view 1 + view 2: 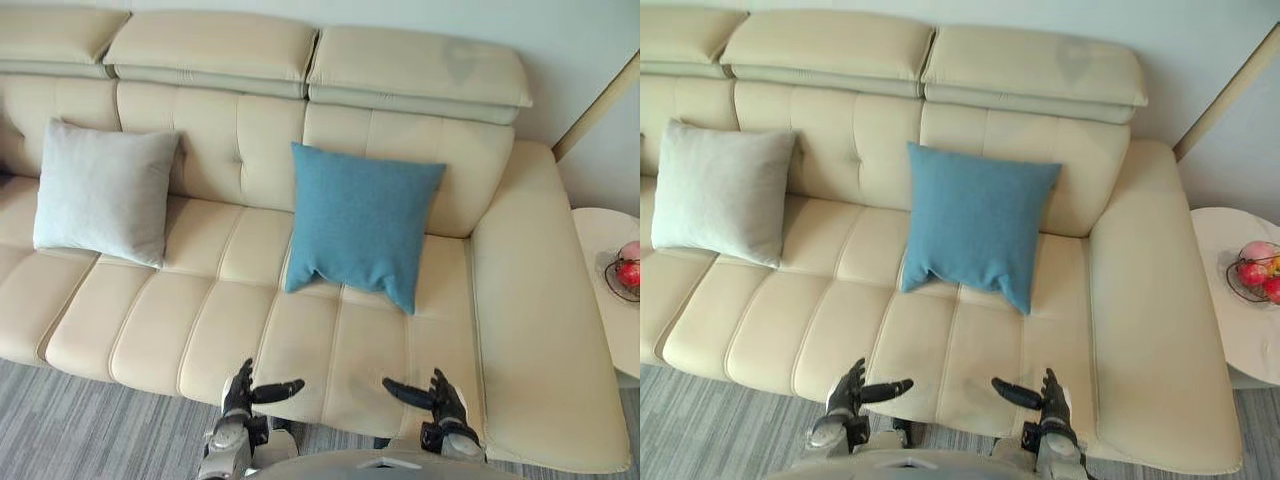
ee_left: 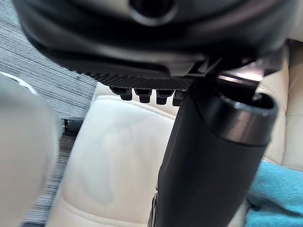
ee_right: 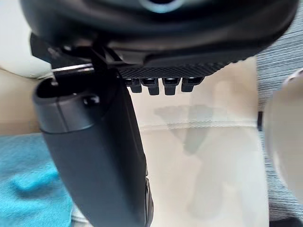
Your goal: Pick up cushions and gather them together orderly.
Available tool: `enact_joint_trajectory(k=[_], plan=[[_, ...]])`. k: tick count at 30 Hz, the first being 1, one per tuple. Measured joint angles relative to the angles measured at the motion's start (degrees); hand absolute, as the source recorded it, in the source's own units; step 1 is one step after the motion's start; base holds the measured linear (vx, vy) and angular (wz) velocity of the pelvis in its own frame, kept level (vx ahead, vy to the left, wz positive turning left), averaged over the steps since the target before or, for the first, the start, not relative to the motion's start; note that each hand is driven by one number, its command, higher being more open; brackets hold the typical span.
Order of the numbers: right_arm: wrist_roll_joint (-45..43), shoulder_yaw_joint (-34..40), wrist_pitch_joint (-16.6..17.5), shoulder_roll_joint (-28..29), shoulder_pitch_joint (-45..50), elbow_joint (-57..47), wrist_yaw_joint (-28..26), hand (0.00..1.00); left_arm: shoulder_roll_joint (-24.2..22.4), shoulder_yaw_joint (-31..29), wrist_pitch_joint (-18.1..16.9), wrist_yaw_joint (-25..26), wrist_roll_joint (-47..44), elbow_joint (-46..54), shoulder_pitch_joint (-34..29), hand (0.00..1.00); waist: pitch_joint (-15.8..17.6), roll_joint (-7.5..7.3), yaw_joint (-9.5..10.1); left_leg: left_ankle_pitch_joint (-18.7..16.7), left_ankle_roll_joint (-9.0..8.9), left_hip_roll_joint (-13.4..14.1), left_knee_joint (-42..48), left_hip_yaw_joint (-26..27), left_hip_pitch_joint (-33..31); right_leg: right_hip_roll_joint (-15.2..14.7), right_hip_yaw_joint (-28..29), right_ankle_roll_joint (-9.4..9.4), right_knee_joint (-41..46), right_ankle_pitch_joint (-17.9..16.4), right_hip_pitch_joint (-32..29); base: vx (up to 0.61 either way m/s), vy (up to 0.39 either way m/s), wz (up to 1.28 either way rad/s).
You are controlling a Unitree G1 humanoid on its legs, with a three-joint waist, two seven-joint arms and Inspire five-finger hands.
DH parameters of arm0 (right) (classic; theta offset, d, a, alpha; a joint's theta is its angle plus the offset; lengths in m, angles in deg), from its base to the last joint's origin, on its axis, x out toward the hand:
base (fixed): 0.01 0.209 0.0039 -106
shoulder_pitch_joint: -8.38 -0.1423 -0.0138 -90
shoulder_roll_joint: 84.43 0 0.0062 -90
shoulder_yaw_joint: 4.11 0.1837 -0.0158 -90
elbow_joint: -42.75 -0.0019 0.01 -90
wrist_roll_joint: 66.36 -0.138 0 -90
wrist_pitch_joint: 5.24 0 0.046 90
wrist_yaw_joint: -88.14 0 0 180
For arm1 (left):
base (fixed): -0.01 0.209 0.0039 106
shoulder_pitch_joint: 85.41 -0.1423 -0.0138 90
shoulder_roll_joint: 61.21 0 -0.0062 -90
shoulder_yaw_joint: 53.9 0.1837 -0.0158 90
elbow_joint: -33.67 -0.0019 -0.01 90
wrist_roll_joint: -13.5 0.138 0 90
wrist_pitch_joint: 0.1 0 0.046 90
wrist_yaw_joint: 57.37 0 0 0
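Beige sofa (image 1: pixel 200 300): head views show a grey cushion (image 1: pixel 103 190) at left; wrist views catch the blue cushion (image 2: pixel 281 196) beyond the left hand (image 1: pixel 240 392) and right hand (image 1: pixel 445 400) (both spread, empty).

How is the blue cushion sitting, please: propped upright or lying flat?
Propped upright: the blue cushion stands on its lower edge on the sofa seat, with its back leaning against the backrest.
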Motion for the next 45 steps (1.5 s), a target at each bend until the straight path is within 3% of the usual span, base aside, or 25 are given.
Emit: enact_joint_trajectory(k=[8, 11, 12, 13, 14, 15, 16, 17, 18, 19, 21, 22, 23, 24, 25, 26, 27, 28, 31, 33, 34, 36, 40, 42, 45], plan=[[-0.2, 1.3, -0.4, -0.6, -1.3, 3.5, -0.3, 1.00, 0.7, -1.9, -0.1, 0.2, 1.0, -2.5, -0.5, 1.00, -0.5, -1.09, -0.02, -0.4, 0.30, -0.2, 0.0, 3.6, 2.0, -0.1, 4.1, 0.13, 0.0, 1.9, -0.5, -0.04, 0.033, -0.25], [-0.3, 1.1, -0.5, -0.4, -2.4, 3.5, -0.3, 1.00, 1.5, -2.0, 0.0, 0.2, 1.0, -2.3, 2.3, 1.00, 1.3, -2.58, -0.30, -2.7, 1.95, -0.3, 5.3, 3.5, -2.8, -1.0, 4.2, 0.58, 4.7, 3.0, -4.9, -0.11, 0.030, -0.07], [-0.3, 1.2, -0.4, -0.3, -2.5, 3.5, -0.3, 1.00, 1.4, -2.0, 0.0, 0.2, 1.0, -2.2, 2.2, 1.00, 1.3, -2.38, -0.16, -3.0, 2.30, 0.5, 5.6, 3.2, -3.5, -0.6, 4.1, 1.00, 3.9, 3.5, -4.8, -0.16, 0.006, -0.01], [-0.5, 1.3, -0.7, 0.1, -2.8, 3.2, -0.1, 1.00, 1.0, -2.7, -0.1, 0.2, 1.0, -1.9, 2.6, 1.00, 2.4, -1.43, -0.06, -2.6, 2.98, 1.5, 6.3, 3.1, -4.1, -1.2, 3.0, -0.28, 15.6, -1.2, -7.5, -0.14, -0.021, 0.16], [-0.6, 1.3, -0.8, 0.3, -2.1, 2.7, -0.2, 1.00, 0.9, -3.3, 0.0, 0.2, 1.0, -1.5, 2.6, 1.00, 2.4, -1.70, -0.30, -2.7, 3.11, 1.5, 7.2, 2.2, -4.4, -1.9, 2.4, -0.73, 26.1, -4.6, -9.2, -0.08, -0.064, 0.41], [-0.8, 1.2, -0.7, 0.4, -1.4, 2.6, -0.2, 1.00, 0.8, -3.8, -0.1, 0.4, 1.0, -0.6, 2.5, 1.00, 2.1, -2.32, -0.22, -2.9, 3.33, 1.1, 8.6, 0.8, -5.0, -2.5, 2.3, 0.80, 35.5, -6.3, -9.5, -0.07, -0.122, 0.56], [-0.9, 1.1, -0.7, 0.5, -1.4, 2.6, -0.2, 1.00, 0.9, -4.4, -0.2, 0.5, 1.0, 0.7, 2.0, 1.00, 1.7, -2.92, 0.13, -2.8, 3.31, 0.8, 9.8, 0.1, -6.2, -2.5, 2.5, 1.08, 38.6, -6.5, -8.7, -0.05, -0.147, 0.54], [-0.9, 1.0, -0.7, 0.7, -2.0, 2.5, -0.1, 1.00, 1.0, -5.1, -0.3, 0.8, 1.0, 1.6, 1.8, 1.00, 1.3, -3.73, 0.70, -2.4, 3.11, 0.3, 11.5, -0.2, -8.2, -2.3, 2.7, 1.36, 36.6, -7.0, -7.5, -0.15, -0.227, 0.28], [-0.9, 1.2, -0.7, 0.7, -3.6, 2.2, 0.5, 1.00, -0.1, -6.7, -0.6, 1.5, 0.9, 2.8, 1.8, 1.00, 1.1, -4.11, 1.74, -1.9, 3.00, 0.7, 13.9, -0.2, -11.6, -0.8, 2.5, 0.99, 27.9, -11.3, -4.9, -0.16, -0.204, 0.10], [-1.0, 1.2, -0.7, 0.7, -4.0, 1.7, 0.7, 1.00, -0.4, -6.9, -0.6, 1.7, 0.9, 2.9, 1.8, 1.00, 1.0, -3.80, 2.18, -1.6, 2.75, 1.1, 14.3, -0.2, -12.7, -0.2, 2.2, 0.08, 24.2, -12.3, -4.1, -0.17, -0.209, -0.13], [-2.0, 1.2, 0.2, 0.7, -5.0, -0.9, 1.4, 1.00, -1.2, -6.5, -0.5, 2.2, 0.8, 2.5, 2.1, 1.00, 1.7, -1.74, 3.90, 0.6, 1.73, 2.2, 13.9, -0.5, -15.8, 2.0, 0.6, -1.75, 13.6, -13.7, -1.6, -0.23, -0.166, 0.00], [-2.4, 1.3, 0.3, 0.2, -5.3, -1.1, 2.1, 1.00, -2.7, -6.1, -0.1, 2.2, 0.9, 2.3, 2.5, 1.00, 2.9, 0.65, 3.64, 3.0, 1.72, 3.3, 12.4, -1.8, -15.6, 3.6, -1.4, -2.32, 13.1, -12.6, -0.7, -0.30, -0.154, 0.41], [-2.5, 1.3, 0.1, 0.3, -5.0, -1.0, 2.4, 1.00, -2.9, -5.8, 0.0, 2.3, 0.9, 2.3, 2.3, 1.00, 2.8, 1.08, 3.40, 4.4, 1.51, 3.5, 11.4, -1.9, -15.4, 3.9, -2.5, -2.41, 13.5, -12.6, -0.6, -0.26, -0.101, 0.67], [-2.6, 1.3, -0.3, 0.5, -4.1, -1.0, 2.6, 1.00, -2.9, -5.5, -0.1, 2.4, 0.9, 2.4, 1.8, 1.00, 2.7, 1.20, 3.38, 8.2, 1.64, 3.4, 8.4, -1.5, -14.6, 4.2, -4.4, -2.91, 13.8, -12.4, -0.6, -0.18, -0.049, 0.60], [-2.6, 1.4, -0.4, 1.0, -3.7, -0.9, 2.8, 1.00, -2.8, -5.6, -0.1, 2.5, 0.9, 2.9, 2.3, 1.00, 3.1, 0.29, 3.34, 6.7, 1.77, 3.5, 9.8, 0.0, -14.8, 3.6, -6.0, -4.27, 13.5, -12.1, -0.6, -0.19, -0.042, 0.57], [-2.7, 1.9, -0.4, 1.5, -3.7, -0.9, 3.3, 1.00, -2.9, -5.8, 0.0, 2.7, 0.9, 2.9, 2.7, 1.00, 3.3, 0.07, 3.25, 0.4, 2.20, 3.4, 16.2, 1.9, -15.1, 3.1, -7.1, -5.06, 13.5, -11.5, -0.9, -0.19, -0.022, 0.37], [-2.7, 2.2, -0.4, 1.7, -3.7, -0.9, 3.6, 1.00, -2.8, -5.8, 0.0, 2.8, 0.9, 3.0, 2.8, 1.00, 3.5, -0.39, 3.15, -2.6, 2.41, 3.3, 19.4, 2.0, -15.1, 2.8, -7.3, -5.20, 13.6, -11.3, -1.0, -0.14, 0.017, 0.31], [-2.7, 2.5, -0.4, 1.8, -3.4, -0.9, 3.8, 1.00, -2.8, -5.8, -0.1, 2.8, 1.0, 3.2, 3.1, 1.00, 3.6, -0.62, 2.84, -8.4, 2.55, 3.5, 26.0, 1.6, -14.9, 1.9, -7.6, -5.06, 14.3, -11.1, -1.7, -0.12, 0.051, 0.20], [-2.7, 2.9, -0.4, 1.8, -3.1, -1.0, 3.9, 1.00, -3.3, -5.8, -0.1, 2.7, 1.0, 3.3, 3.2, 1.00, 3.3, -0.19, 2.54, -14.9, 1.76, 5.3, 33.4, 0.9, -14.0, 1.3, -7.5, -4.45, 14.8, -10.2, -2.6, -0.08, 0.121, 0.04], [-2.7, 3.6, -0.4, 2.1, -3.0, -1.0, 3.6, 1.00, -3.8, -6.0, 0.0, 2.6, 1.0, 3.2, 3.1, 1.00, 3.1, -0.03, 1.79, -18.6, 0.73, 6.0, 32.5, 1.2, -11.2, 1.1, -6.8, -2.50, 14.1, -8.9, -2.5, -0.11, 0.261, -0.06], [-2.7, 3.8, -0.5, 2.5, -3.0, -0.9, 3.5, 1.00, -3.9, -5.9, 0.0, 2.5, 1.1, 2.7, 2.9, 1.00, 2.9, -0.41, 1.59, -18.6, 0.63, 5.3, 31.0, 1.3, -10.7, 0.9, -6.8, -1.88, 13.1, -8.5, -2.6, -0.10, 0.172, 0.04], [-2.7, 3.4, -0.8, 3.5, -2.8, 0.9, 2.2, 1.00, -2.4, -5.1, 0.2, 2.5, 1.1, 1.8, 3.0, 1.00, 1.1, -3.38, 1.12, -13.7, 2.01, 0.7, 21.7, 3.3, -7.6, -1.0, -5.3, -0.85, 6.7, -4.4, -1.8, -0.04, 0.181, -0.02], [-2.7, 5.7, -0.8, 3.3, -4.2, 3.2, 2.3, 1.00, -0.6, -2.5, 0.2, 2.5, 2.2, -0.2, 3.1, 1.00, 0.6, -2.92, 0.38, -10.7, 3.25, -1.8, 16.6, 3.7, -5.0, -1.9, -4.6, -0.26, 2.1, -1.2, 0.4, -0.07, 0.109, 0.01], [-2.7, 5.7, -0.9, 3.0, -4.3, 4.3, 2.2, 1.00, 0.3, -1.7, 0.3, 2.5, 2.9, -1.9, 2.7, 1.00, 0.1, -1.81, 0.17, -8.0, 3.46, -3.0, 12.3, 4.2, -3.3, -1.8, -4.0, -0.37, 0.9, 0.0, 0.4, -0.07, 0.030, -0.09], [-2.7, 5.8, -1.3, 2.2, -4.4, 5.5, 2.1, 1.00, 0.8, -1.7, 0.7, 2.6, 3.5, -2.6, 2.2, 1.00, -0.3, -1.24, 0.13, -6.5, 3.57, -3.1, 9.8, 4.0, -2.4, -1.4, -3.9, -0.86, 0.2, 0.7, 0.4, -0.05, -0.024, -0.05]])
